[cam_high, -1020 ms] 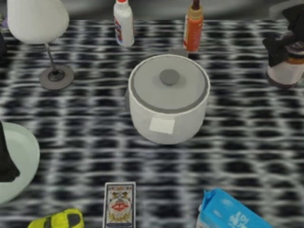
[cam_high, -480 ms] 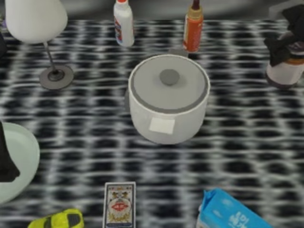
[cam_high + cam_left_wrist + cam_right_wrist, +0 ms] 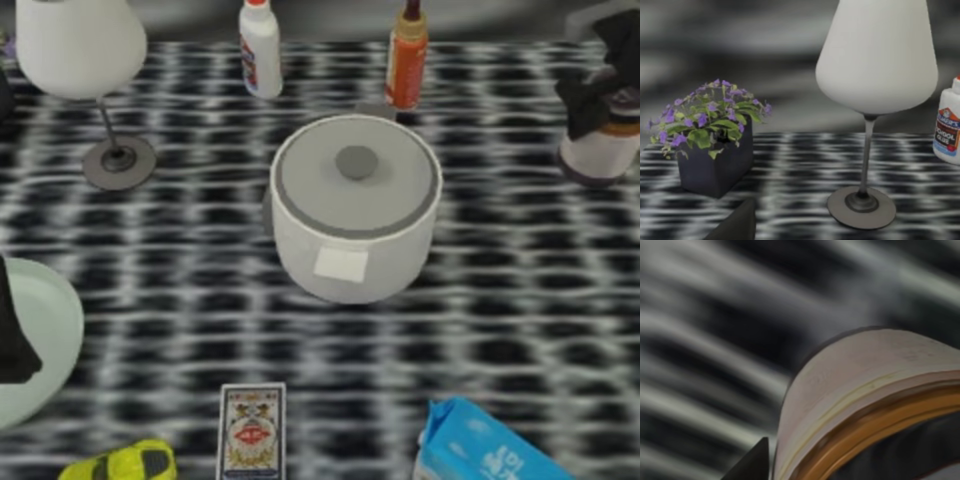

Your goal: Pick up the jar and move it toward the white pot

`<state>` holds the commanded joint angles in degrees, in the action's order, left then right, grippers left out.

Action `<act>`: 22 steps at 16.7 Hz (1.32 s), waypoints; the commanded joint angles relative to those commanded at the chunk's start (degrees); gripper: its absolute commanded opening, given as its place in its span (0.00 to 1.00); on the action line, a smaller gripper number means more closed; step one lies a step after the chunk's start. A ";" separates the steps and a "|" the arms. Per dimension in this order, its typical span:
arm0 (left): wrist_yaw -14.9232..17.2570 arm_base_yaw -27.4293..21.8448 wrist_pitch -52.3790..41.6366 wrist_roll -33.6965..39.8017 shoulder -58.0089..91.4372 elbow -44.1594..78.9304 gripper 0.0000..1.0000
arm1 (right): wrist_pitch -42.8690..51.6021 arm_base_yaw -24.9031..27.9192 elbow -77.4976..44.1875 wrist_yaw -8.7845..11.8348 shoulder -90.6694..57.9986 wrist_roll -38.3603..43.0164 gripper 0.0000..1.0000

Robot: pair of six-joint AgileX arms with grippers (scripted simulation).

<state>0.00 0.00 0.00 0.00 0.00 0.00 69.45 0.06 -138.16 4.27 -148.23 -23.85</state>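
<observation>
— At the far right edge of the table, the right gripper sits down over the jar, apparently clamped on its lid.
— Which step?
— The grasp, I'd judge — whether the jar is off the cloth, I can't tell.
— Next?
— Raise it, then carry it left toward the white pot at centre, well apart. The left arm idles at the left edge.

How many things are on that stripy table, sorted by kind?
Bottles: 2, glue bottle, orange bottle
Jars: 1, jar
Pots: 1, white pot
Glasses: 1, goblet
Plants: 1, potted plant
Plates: 1, plate
Cards: 1, card box
Other: 2, blue pack, yellow item
Total: 10
</observation>
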 joint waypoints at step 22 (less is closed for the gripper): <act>0.00 0.00 0.00 0.00 0.00 0.00 1.00 | 1.52 0.69 28.39 0.33 29.99 0.15 0.00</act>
<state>0.00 0.00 0.00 0.00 0.00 0.00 70.96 0.75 -109.77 4.59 -118.24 -23.69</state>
